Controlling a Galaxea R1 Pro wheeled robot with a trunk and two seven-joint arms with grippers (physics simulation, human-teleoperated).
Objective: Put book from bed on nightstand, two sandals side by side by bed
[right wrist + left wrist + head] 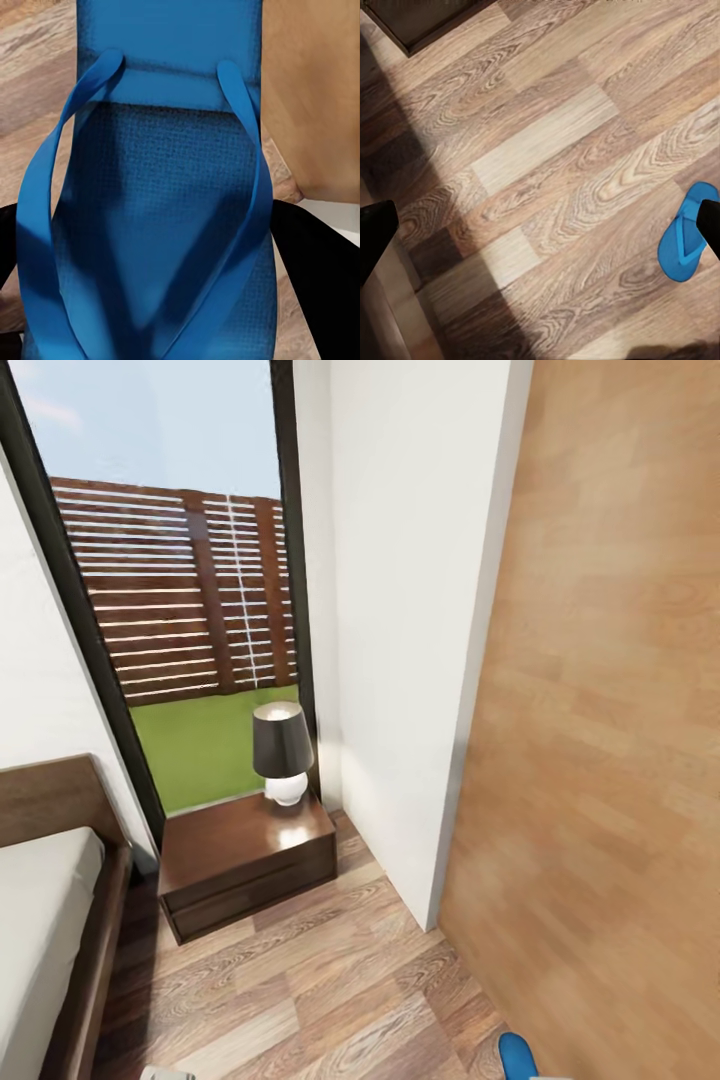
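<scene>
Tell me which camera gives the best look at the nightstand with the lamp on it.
The head view: the nightstand shows whole there, beside the bed, with the lamp on top. The left wrist view catches what may be a dark corner of it, too little to be sure.

1. From my head cam, the nightstand sits ahead on the floor, right in front of the window.
2. Lamp stands on it, toward the back.
3. Bed is just left of the nightstand.
4. A wall juts out to its right, with a door further right.
5. One sandal sits between my right gripper's fingers; the other sandal lies flat on the floor.
</scene>
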